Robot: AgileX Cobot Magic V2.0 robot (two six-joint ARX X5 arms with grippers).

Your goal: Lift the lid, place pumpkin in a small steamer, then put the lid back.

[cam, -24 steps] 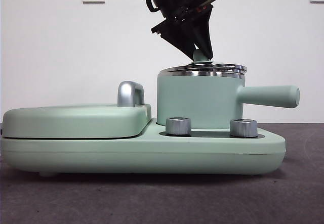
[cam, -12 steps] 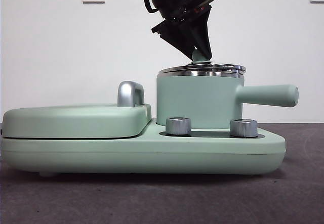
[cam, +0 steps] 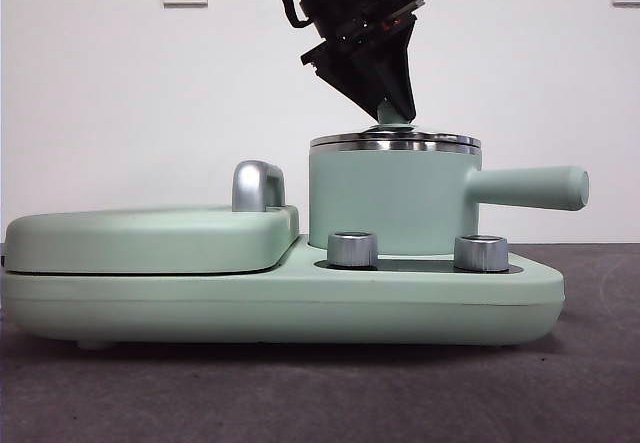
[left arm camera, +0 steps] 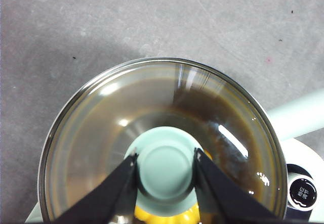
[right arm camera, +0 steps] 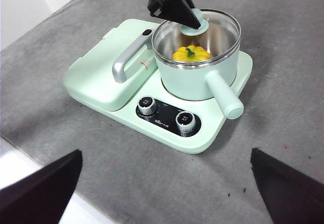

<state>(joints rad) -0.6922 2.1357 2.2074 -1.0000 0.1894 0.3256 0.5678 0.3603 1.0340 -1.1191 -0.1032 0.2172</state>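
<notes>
The lid (cam: 395,141) lies flat on the rim of the small steamer (cam: 390,198), a mint-green pot with a long side handle (cam: 530,188). From above, my left gripper (cam: 393,111) comes down on the lid's knob. In the left wrist view that gripper (left arm camera: 165,166) is shut on the knob, with the glass lid (left arm camera: 101,128) spread around it. The pumpkin (right arm camera: 191,53) sits inside the pot under the glass; a yellow bit of the pumpkin (left arm camera: 152,218) shows below the knob. My right gripper (right arm camera: 164,153) hangs open, high above the table's near side.
The pot stands on the right half of a wide mint-green appliance base (cam: 280,303). A flat cover (cam: 150,238) with a steel handle (cam: 258,185) fills its left half. Two silver knobs (cam: 352,249) (cam: 481,253) sit at the front.
The lid, tilted with its right side raised a second ago, has come down level on the pot's rim. The left gripper has stayed on the knob.
</notes>
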